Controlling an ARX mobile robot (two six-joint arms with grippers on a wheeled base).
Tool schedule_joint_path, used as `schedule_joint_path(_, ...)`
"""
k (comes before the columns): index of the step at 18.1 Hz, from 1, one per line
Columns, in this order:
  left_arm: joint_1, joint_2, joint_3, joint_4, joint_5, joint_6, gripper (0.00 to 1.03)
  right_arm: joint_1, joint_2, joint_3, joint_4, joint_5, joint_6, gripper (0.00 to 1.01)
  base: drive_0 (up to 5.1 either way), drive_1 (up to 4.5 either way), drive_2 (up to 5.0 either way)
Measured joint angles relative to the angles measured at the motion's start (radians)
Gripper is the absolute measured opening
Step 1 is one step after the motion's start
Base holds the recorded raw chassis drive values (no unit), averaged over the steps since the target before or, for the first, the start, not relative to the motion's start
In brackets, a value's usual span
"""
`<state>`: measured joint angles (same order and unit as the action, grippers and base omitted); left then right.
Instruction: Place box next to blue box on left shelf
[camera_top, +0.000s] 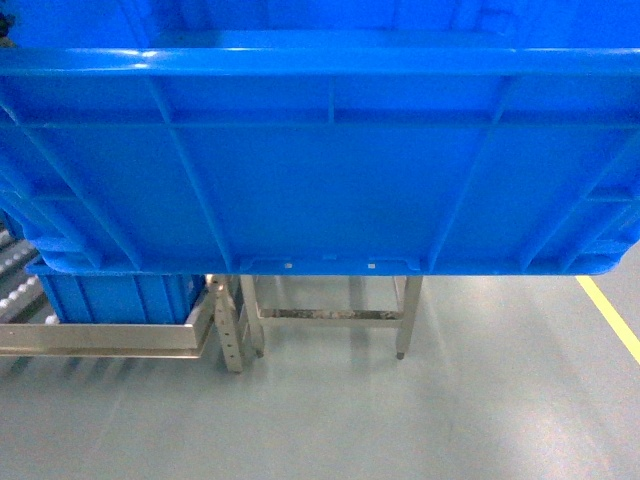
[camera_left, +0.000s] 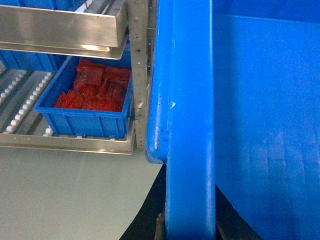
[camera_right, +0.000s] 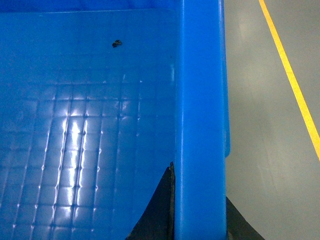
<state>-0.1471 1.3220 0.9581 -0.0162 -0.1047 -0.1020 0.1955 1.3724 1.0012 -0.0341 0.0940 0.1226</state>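
Filling most of the head view: the box (camera_top: 320, 160), bright blue, ribbed side wall toward the camera, thick rim along the top, two small notches at the bottom edge. Held up off the grey floor (camera_top: 400, 420), in front of the left shelf (camera_top: 100, 338).

No brand, label or writing readable on any surface.

Left gripper (camera_left: 190, 227): dark fingers (camera_left: 145, 220) on either side of the box's left rim, pinching it. Right gripper (camera_right: 199, 222): dark fingers (camera_right: 160, 210) likewise straddling the right rim, clamped onto it. Inside floor of the box gridded and glossy, with one small dark speck (camera_right: 117, 43) lying on it.

Counted in the left wrist view: two metal shelf tiers with rows of white rollers (camera_left: 17, 107); one smaller blue bin (camera_left: 87, 107) on the lower tier holding red pieces (camera_left: 95, 90); part of another blue bin (camera_left: 30, 61) on the upper tier behind. One perforated metal upright (camera_left: 141, 75) just beside the box's rim.

Head view: one blue bin (camera_top: 115, 297) on the shelf, below and behind the box's left corner. One metal-legged stand (camera_top: 330, 312) beneath the box's middle. One yellow floor line (camera_top: 610, 318) at right.
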Motion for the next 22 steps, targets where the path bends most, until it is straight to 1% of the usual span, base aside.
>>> schedule_joint_path(22, 0.0, -0.001, 0.0, -0.002, 0.0, -0.001, 0.06, 0.001, 0.0, 0.0, -0.002, 0.0, 0.0, 0.08, -4.9, 2.48, 2.5)
